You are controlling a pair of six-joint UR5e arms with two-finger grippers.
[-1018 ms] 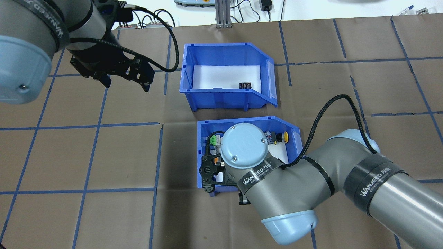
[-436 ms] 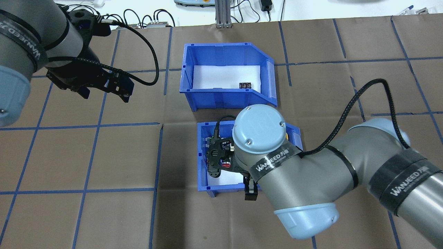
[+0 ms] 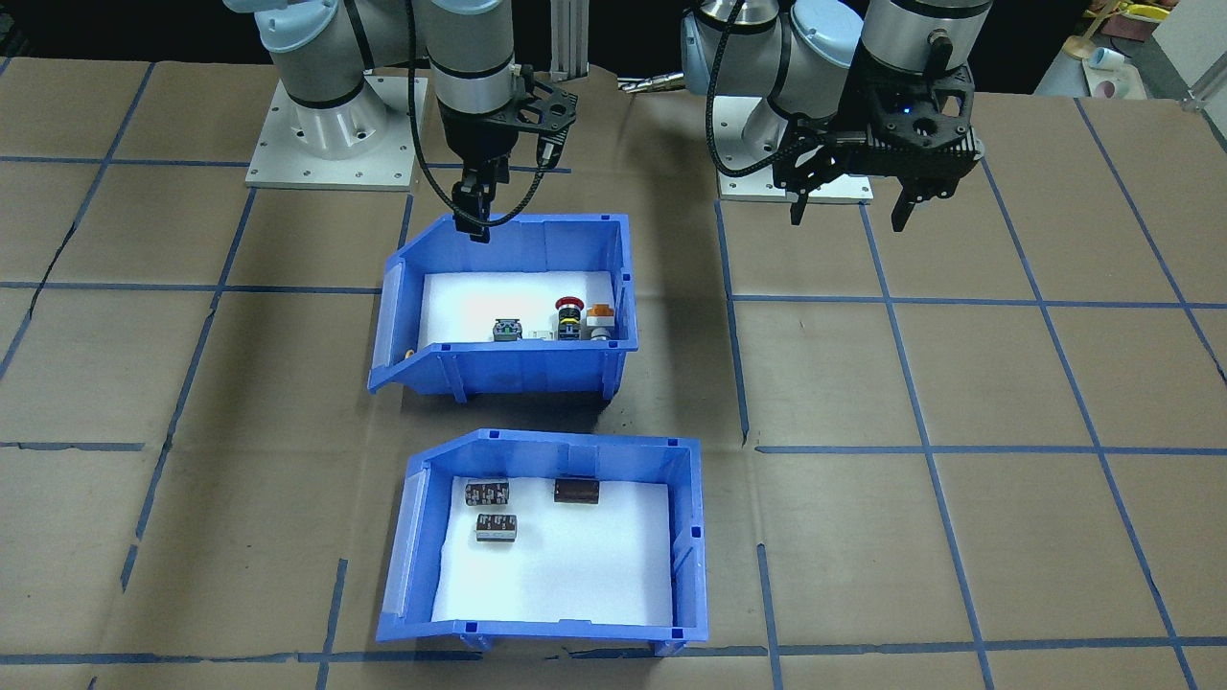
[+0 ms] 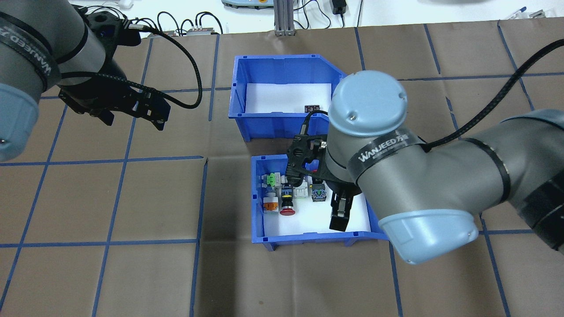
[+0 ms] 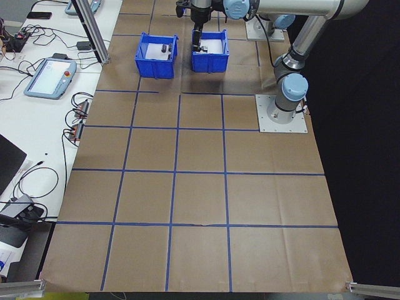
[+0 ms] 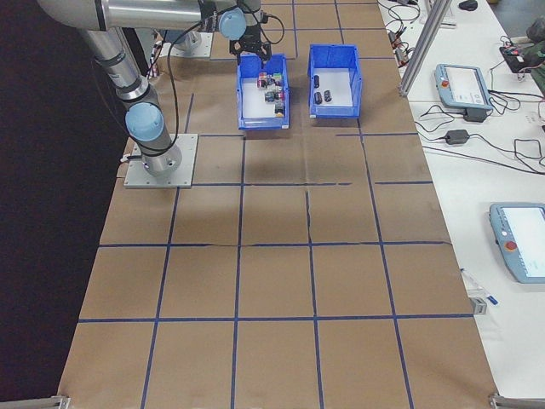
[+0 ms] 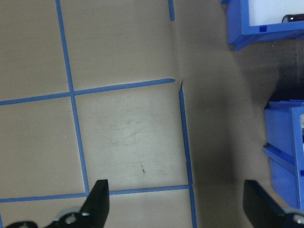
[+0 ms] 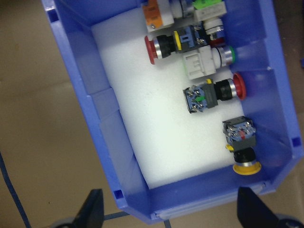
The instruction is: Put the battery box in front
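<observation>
We take the battery box (image 3: pixel 546 546) as our landmark: a blue bin with a white foam floor holding three small dark battery pieces (image 3: pixel 487 494), resting on the brown paper-covered surface (image 3: pixel 959 383). Seen from the camera facing us, it lies on the operators' side of a second blue bin, the switch bin (image 3: pixel 503 307), which holds coloured push-buttons and sits just beyond the battery box, toward our base.

Our right hand (image 4: pixel 339 211) hangs over the switch bin, above its wall farthest from the battery box. Its wrist camera shows the two fingers spread wide, with nothing between them but the bin's corner below. Our left hand (image 4: pixel 132 115) hovers over bare surface well to one side of the battery box, fingers also spread wide and empty.

We judge the arranging of the two bins to be nearly or fully finished, since the battery box already sits on the far side from our base. If "front" means that side, the next move calls only for lifting the right hand clear without catching the switch bin's wall. If it means the near side, the bins would need swapping, and neither hand has a hold for that.

Readable writing: "WANJEED" on the black band (image 4: pixel 381 149) around our right arm. The bins show no label we can read.
</observation>
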